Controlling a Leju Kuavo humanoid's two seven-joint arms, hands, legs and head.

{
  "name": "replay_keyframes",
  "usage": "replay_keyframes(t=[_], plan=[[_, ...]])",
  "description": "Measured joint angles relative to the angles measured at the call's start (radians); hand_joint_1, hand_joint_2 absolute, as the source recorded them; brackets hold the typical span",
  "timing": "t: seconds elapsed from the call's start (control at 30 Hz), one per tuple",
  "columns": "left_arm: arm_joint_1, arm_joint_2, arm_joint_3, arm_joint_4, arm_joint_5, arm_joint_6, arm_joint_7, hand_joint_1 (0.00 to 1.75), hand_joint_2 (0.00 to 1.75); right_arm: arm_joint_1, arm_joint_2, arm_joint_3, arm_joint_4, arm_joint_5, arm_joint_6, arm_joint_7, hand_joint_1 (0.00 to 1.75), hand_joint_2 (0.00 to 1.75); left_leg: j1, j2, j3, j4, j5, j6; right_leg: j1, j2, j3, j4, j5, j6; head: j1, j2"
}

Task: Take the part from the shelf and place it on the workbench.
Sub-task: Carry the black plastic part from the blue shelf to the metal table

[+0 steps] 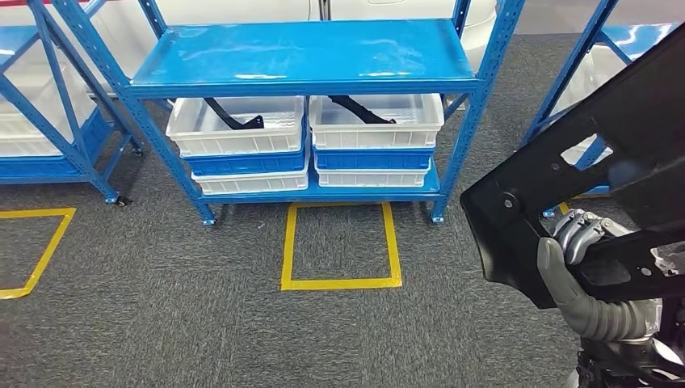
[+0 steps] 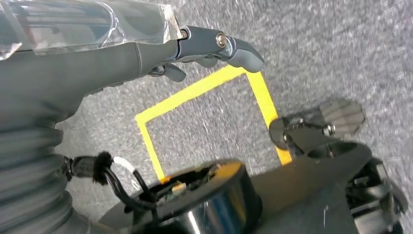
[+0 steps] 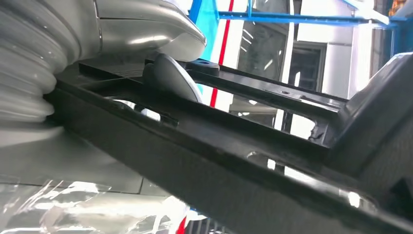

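- Now the right hand [image 1: 575,242] has its fingers [image 1: 583,230] clamped on the black part [image 1: 565,170] — held up off the carpet at about four o'clock in the head view.
- The blue shelf [image 1: 303,56] sits at twelve o'clock, well apart; its white bins [image 1: 376,133] hold more black pieces.
- The left hand [image 2: 146,53] hangs over the yellow floor square [image 2: 204,87] — fingers loosely apart, holding nothing.

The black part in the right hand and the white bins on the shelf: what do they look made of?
Part: looks like moulded black plastic, matte, with ribs and cut-outs; painted metal can't be ruled out. The right hand grips it.
Bins: likely translucent white plastic, slightly glossy, with moulded rims.
Shelf: seemingly blue-painted steel, glossy, with perforated uprights.
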Motion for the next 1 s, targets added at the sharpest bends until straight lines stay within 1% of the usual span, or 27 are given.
replay_keyframes(t=[0.03, 0.07, 0.13, 0.17, 0.2, 0.23, 0.27, 0.3, 0.33, 0.37, 0.4, 0.43, 0.47, 0.5, 0.53, 0.57, 0.6, 0.67, 0.7, 0.73, 0.77, 0.8, 0.83, 0.87, 0.9, 0.93, 1.0], plan=[[0.0, 0.0, 0.0, 0.0, -0.001, 0.0, -0.002, 0.0, 1.75, 0.0, 0.0, 0.0, 0.0, 0.0, 0.0, 0.0, 1.75, 1.75, 0.001, -0.002, -0.01, 0.013, -0.013, -0.005, -0.002, -0.002, -0.01, 0.0, 0.007, -0.008, -0.001, 0.0], [-0.001, 0.0, 0.0, 0.0, -0.003, 0.0, -0.006, 0.0, 1.75, 0.001, 0.0, 0.0, 0.0, 0.0, 0.0, 0.0, 1.75, 1.75, 0.003, -0.004, -0.022, 0.042, -0.046, -0.011, -0.005, -0.004, -0.02, -0.001, 0.015, -0.017, -0.001, 0.0], [-0.004, 0.001, 0.001, 0.0, -0.007, 0.0, -0.015, 0.0, 1.75, 0.002, 0.0, -0.001, 0.0, 0.0, 0.0, 0.0, 1.75, 1.75, 0.009, -0.005, -0.052, 0.154, -0.146, -0.024, -0.006, -0.005, -0.042, -0.002, 0.036, -0.026, -0.003, 0.0], [-0.006, 0.001, 0.001, 0.0, -0.008, 0.0, -0.018, 0.0, 1.75, 0.004, 0.0, -0.001, 0.0, -0.001, 0.0, 0.001, 1.75, 1.75, 0.012, -0.005, -0.065, 0.224, -0.183, -0.028, -0.005, -0.003, -0.056, -0.001, 0.047, -0.027, -0.003, 0.0], [-0.008, 0.001, 0.001, 0.0, -0.009, 0.0, -0.018, 0.0, 1.75, 0.006, 0.0, -0.002, 0.0, -0.004, 0.0, 0.003, 1.75, 1.75, 0.013, -0.005, -0.071, 0.28, -0.196, -0.03, -0.005, 0.001, -0.069, -0.001, 0.058, -0.026, -0.003, 0.0], [-0.009, 0.001, 0.001, 0.0, -0.01, 0.0, -0.018, 0.0, 1.75, 0.008, 0.0, -0.003, 0.0, -0.008, 0.0, 0.005, 1.75, 1.75, 0.014, -0.005, -0.065, 0.309, -0.184, -0.029, -0.004, 0.007, -0.083, -0.001, 0.069, -0.025, -0.003, 0.0], [-0.009, 0.0, 0.002, 0.0, -0.011, 0.0, -0.018, 0.0, 1.75, 0.011, 0.0, -0.004, 0.0, -0.012, 0.0, 0.007, 1.75, 1.75, 0.014, -0.007, -0.045, 0.304, -0.155, -0.025, -0.004, 0.014, -0.097, -0.001, 0.08, -0.023, -0.003, 0.0], [-0.007, 0.0, 0.002, 0.0, -0.012, 0.0, -0.018, 0.0, 1.75, 0.012, 0.0, -0.005, 0.0, -0.016, 0.0, 0.008, 1.75, 1.75, 0.013, -0.015, -0.007, 0.258, -0.124, -0.019, -0.003, 0.023, -0.11, 0.0, 0.092, -0.021, -0.003, 0.0], [-0.005, 0.001, 0.002, 0.0, -0.013, 0.0, -0.018, 0.0, 1.75, 0.013, 0.0, -0.006, 0.0, -0.018, 0.0, 0.009, 1.75, 1.75, 0.012, -0.032, 0.045, 0.185, -0.107, -0.009, -0.002, 0.031, -0.121, 0.0, 0.102, -0.018, -0.003, 0.0], [-0.001, 0.001, 0.002, 0.0, -0.014, 0.0, -0.018, 0.0, 1.75, 0.014, 0.0, -0.007, 0.0, -0.02, 0.0, 0.009, 1.75, 1.75, 0.012, -0.051, 0.099, 0.102, -0.106, 0.0, 0.0, 0.038, -0.13, 0.0, 0.11, -0.015, -0.003, 0.0], [0.001, 0.001, 0.002, 0.0, -0.014, 0.0, -0.018, 0.0, 1.75, 0.014, 0.0, -0.008, 0.0, -0.021, 0.0, 0.009, 1.75, 1.75, 0.01, -0.066, 0.143, 0.028, -0.117, 0.007, 0.001, 0.044, -0.138, 0.001, 0.12, -0.01, -0.003, 0.0], [0.003, 0.002, 0.002, 0.0, -0.014, 0.0, -0.018, 0.0, 1.75, 0.014, 0.0, -0.008, 0.0, -0.021, 0.0, 0.009, 1.75, 1.75, 0.009, -0.073, 0.168, -0.02, -0.131, 0.01, 0.001, 0.05, -0.144, 0.001, 0.128, -0.005, -0.003, 0.0], [0.005, 0.001, 0.002, 0.0, -0.014, 0.0, -0.018, 0.0, 1.75, 0.015, 0.0, -0.009, -0.001, -0.022, 0.0, 0.009, 1.75, 1.75, 0.007, -0.068, 0.177, -0.044, -0.138, 0.011, 0.003, 0.058, -0.149, 0.0, 0.137, 0.001, -0.003, 0.0], [0.006, 0.0, 0.002, 0.0, -0.015, 0.0, -0.018, 0.0, 1.75, 0.015, -0.001, -0.01, -0.001, -0.022, 0.0, 0.009, 1.75, 1.75, 0.009, -0.057, 0.175, -0.052, -0.137, 0.012, 0.001, 0.064, -0.155, 0.0, 0.145, 0.007, -0.003, 0.0], [0.007, -0.001, 0.002, 0.0, -0.015, 0.0, -0.018, 0.0, 1.75, 0.016, -0.001, -0.01, -0.001, -0.023, 0.001, 0.009, 1.75, 1.75, 0.011, -0.047, 0.17, -0.054, -0.131, 0.017, 0.001, 0.062, -0.163, 0.007, 0.141, 0.012, -0.002, 0.0], [0.008, -0.002, 0.002, 0.001, -0.015, 0.001, -0.017, 0.0, 1.75, 0.017, -0.002, -0.01, -0.001, -0.023, 0.001, 0.009, 1.75, 1.75, 0.013, -0.036, 0.165, -0.057, -0.123, 0.023, 0.0, 0.053, -0.177, 0.032, 0.123, 0.017, -0.001, 0.0], [0.009, -0.002, 0.002, 0.001, -0.015, 0.002, -0.017, 0.0, 1.75, 0.017, -0.002, -0.011, -0.001, -0.023, 0.001, 0.009, 1.75, 1.75, 0.015, -0.025, 0.16, -0.058, -0.115, 0.028, -0.001, 0.039, -0.199, 0.084, 0.088, 0.021, 0.0, 0.0], [0.013, -0.002, 0.002, 0.001, -0.015, 0.004, -0.017, 0.0, 1.75, 0.019, -0.003, -0.011, -0.002, -0.024, 0.001, 0.009, 1.75, 1.75, 0.012, -0.004, 0.147, -0.057, -0.105, 0.033, -0.002, 0.019, -0.254, 0.231, 0.004, 0.03, 0.001, 0.0], [0.015, -0.002, 0.002, 0.001, -0.015, 0.004, -0.017, 0.0, 1.75, 0.021, -0.002, -0.011, -0.002, -0.024, 0.001, 0.01, 1.75, 1.75, 0.011, 0.008, 0.141, -0.056, -0.101, 0.033, -0.002, 0.015, -0.271, 0.29, -0.021, 0.033, 0.002, 0.0], [0.017, -0.002, 0.002, 0.001, -0.015, 0.004, -0.017, 0.0, 1.75, 0.022, -0.002, -0.011, -0.002, -0.025, 0.001, 0.01, 1.75, 1.75, 0.011, 0.02, 0.137, -0.055, -0.098, 0.032, -0.003, 0.012, -0.27, 0.311, -0.027, 0.036, 0.002, 0.0], [0.018, -0.002, 0.002, 0.001, -0.015, 0.004, -0.017, 0.0, 1.75, 0.023, -0.002, -0.011, -0.002, -0.025, 0.001, 0.01, 1.75, 1.75, 0.01, 0.031, 0.134, -0.055, -0.096, 0.031, -0.003, 0.008, -0.246, 0.29, -0.016, 0.037, 0.002, 0.0], [0.018, -0.002, 0.002, 0.001, -0.015, 0.004, -0.017, 0.0, 1.75, 0.023, -0.002, -0.011, -0.002, -0.026, 0.001, 0.011, 1.75, 1.75, 0.01, 0.042, 0.133, -0.054, -0.095, 0.03, -0.003, -0.002, -0.201, 0.229, 0.008, 0.037, 0.001, 0.0], [0.018, -0.003, 0.002, 0.001, -0.015, 0.004, -0.017, 0.0, 1.75, 0.023, -0.002, -0.011, -0.002, -0.026, 0.001, 0.011, 1.75, 1.75, 0.009, 0.053, 0.134, -0.053, -0.095, 0.028, -0.003, -0.025, -0.147, 0.147, 0.032, 0.036, 0.002, 0.0], [0.018, -0.003, 0.002, 0.001, -0.015, 0.004, -0.017, 0.0, 1.75, 0.022, -0.002, -0.011, -0.002, -0.027, 0.001, 0.011, 1.75, 1.75, 0.005, 0.063, 0.135, -0.051, -0.096, 0.024, 0.001, -0.049, -0.101, 0.073, 0.049, 0.031, 0.001, 0.0], [0.017, -0.003, 0.002, 0.001, -0.015, 0.004, -0.017, 0.0, 1.75, 0.021, -0.002, -0.011, -0.002, -0.028, 0.002, 0.011, 1.75, 1.75, 0.001, 0.072, 0.135, -0.049, -0.098, 0.02, 0.003, -0.067, -0.072, 0.022, 0.058, 0.024, 0.0, 0.0], [0.017, -0.003, 0.002, 0.001, -0.015, 0.004, -0.017, 0.0, 1.75, 0.021, -0.002, -0.011, -0.002, -0.028, 0.002, 0.011, 1.75, 1.75, -0.003, 0.082, 0.135, -0.047, -0.099, 0.016, 0.006, -0.076, -0.061, -0.002, 0.059, 0.016, 0.0, 0.0], [0.015, -0.003, 0.002, 0.001, -0.015, 0.004, -0.017, 0.0, 1.75, 0.021, -0.002, -0.011, -0.002, -0.028, 0.002, 0.011, 1.75, 1.75, -0.006, 0.098, 0.134, -0.045, -0.102, 0.007, 0.005, -0.056, -0.067, -0.005, 0.062, 0.0, -0.003, 0.0]])
